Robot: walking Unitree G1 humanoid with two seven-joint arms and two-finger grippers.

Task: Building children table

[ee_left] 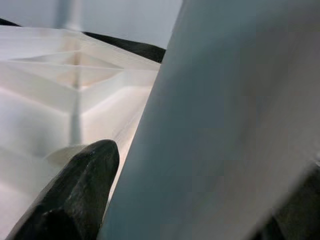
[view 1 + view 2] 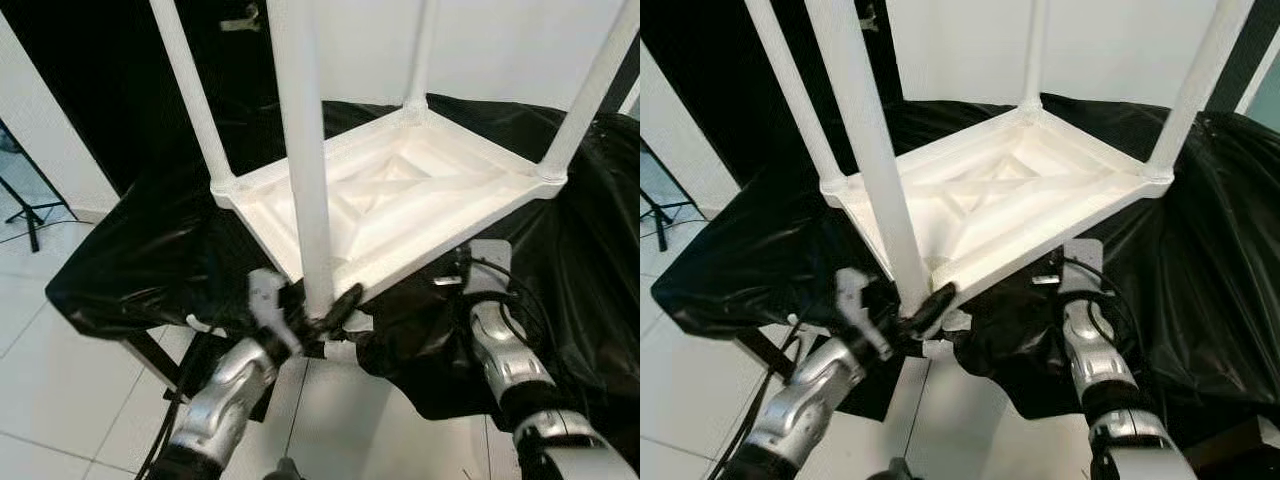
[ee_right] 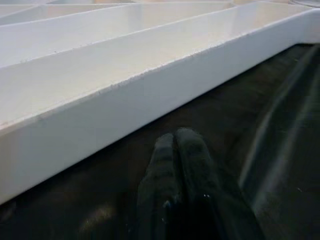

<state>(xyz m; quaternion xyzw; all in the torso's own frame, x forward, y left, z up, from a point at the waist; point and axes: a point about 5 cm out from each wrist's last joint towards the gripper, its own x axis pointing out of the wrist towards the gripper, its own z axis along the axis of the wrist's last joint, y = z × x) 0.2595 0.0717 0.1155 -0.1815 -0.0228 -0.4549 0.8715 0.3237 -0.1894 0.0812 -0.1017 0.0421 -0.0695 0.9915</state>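
Left gripper (image 2: 322, 318): black fingers (image 1: 75, 195) clamped around the base of the near white leg (image 2: 305, 150), just above its socket in the upturned tabletop (image 2: 400, 200). Right gripper (image 3: 175, 165): fingers pressed together, empty, on the black cover (image 3: 270, 130) just beside the tabletop's near rim. Tabletop upside down on the draped surface, near corner overhanging the edge, three other legs upright.

Risks, as judgement: leg tilting in its socket under sideways force; leg working loose if barely seated; whole tabletop sliding off the slick cover, with nothing bracing it.
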